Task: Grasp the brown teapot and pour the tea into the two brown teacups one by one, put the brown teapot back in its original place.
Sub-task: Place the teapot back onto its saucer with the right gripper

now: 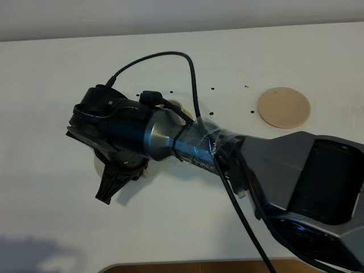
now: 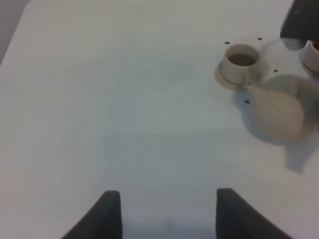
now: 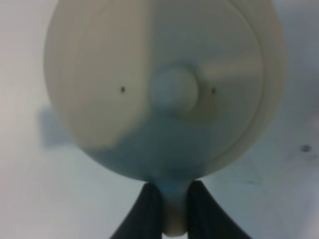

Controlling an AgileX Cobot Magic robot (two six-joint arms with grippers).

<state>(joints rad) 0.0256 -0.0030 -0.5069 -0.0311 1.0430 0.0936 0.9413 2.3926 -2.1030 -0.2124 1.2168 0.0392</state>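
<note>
Right gripper (image 3: 169, 206) clamped on the handle of the brown teapot (image 3: 164, 89), teapot just beside a filled teacup (image 2: 240, 62), left gripper (image 2: 167, 211) fingers apart, well apart from the teacup.

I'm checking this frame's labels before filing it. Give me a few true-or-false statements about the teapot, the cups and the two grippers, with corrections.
1. The right gripper is shut on the brown teapot by its handle. True.
2. The large round saucer has the teapot standing on it. False: it lies bare, far from the teapot.
3. The left gripper holds a teacup. False: it is open over bare table.
4. The teacup near the teapot has dark tea in it. True.
</note>
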